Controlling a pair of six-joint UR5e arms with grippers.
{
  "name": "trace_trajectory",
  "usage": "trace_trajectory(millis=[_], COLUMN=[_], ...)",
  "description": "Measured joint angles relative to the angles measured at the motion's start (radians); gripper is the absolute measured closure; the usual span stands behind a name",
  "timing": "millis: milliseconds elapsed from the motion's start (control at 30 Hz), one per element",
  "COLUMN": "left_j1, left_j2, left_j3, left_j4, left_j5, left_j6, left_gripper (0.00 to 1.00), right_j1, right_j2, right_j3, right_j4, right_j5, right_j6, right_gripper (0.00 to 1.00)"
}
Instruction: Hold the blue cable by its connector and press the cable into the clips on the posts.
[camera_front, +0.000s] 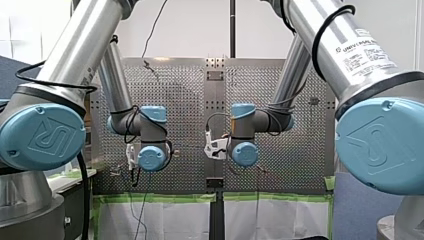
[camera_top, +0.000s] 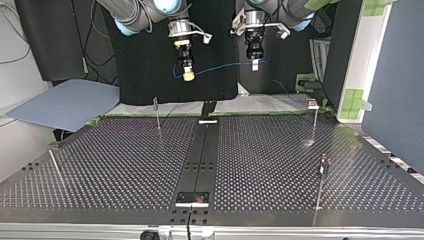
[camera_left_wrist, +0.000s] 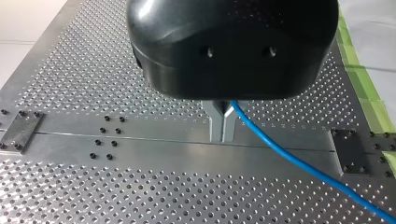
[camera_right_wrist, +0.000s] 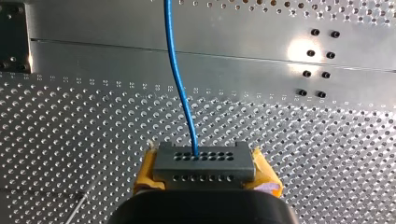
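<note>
Our left gripper (camera_left_wrist: 223, 125) has its metal fingers (camera_left_wrist: 216, 122) pressed together, with no gap showing at the tips. The blue cable (camera_left_wrist: 299, 163) comes out from between them, just under the black body. From there it runs off to one side above the table (camera_left_wrist: 93, 84). So this gripper pinches the cable itself.

Our right gripper (camera_right_wrist: 205, 170) is clamped on the connector (camera_right_wrist: 204, 161), a grey block with two rows of small holes. Its yellow pads (camera_right_wrist: 145, 170) press on the block's two short ends. The cable leaves the block's face and heads straight ahead of the gripper.

In the top view both grippers hang pointing down, well above the table and back at its far edge, near each other. The cable is strung between them in a shallow sag, and a short stretch curls out past the right gripper toward the view's left.

Thin posts (camera_top: 158, 117) stand on the table, with small clips (camera_top: 312, 103) at their tops. The cable runs to the clip on one of them.
</note>
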Motion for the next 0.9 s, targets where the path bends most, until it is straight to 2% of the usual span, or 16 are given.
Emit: trace_trajectory(millis=[567, 700, 900], left_j1=[0.000, 0.000, 0.000], left_j2=[0.000, 0.000, 0.000], left_j3=[0.001, 0.001, 0.001], left_j4=[0.001, 0.001, 0.002], left_j5=[0.000, 0.000, 0.000], left_j6=[0.000, 0.000, 0.000], left_gripper=[1.00, 1.00, 1.00], right_j1=[0.002, 0.015, 0.020], right_j2=[0.002, 0.024, 0.073], right_j3=[0.000, -0.001, -0.002], right_j4=[0.002, 0.021, 0.031], right_j5=[0.000, 0.001, 0.002], right_j6=[0.000, 0.000, 0.000], right_gripper=[1.00, 1.00, 1.00])
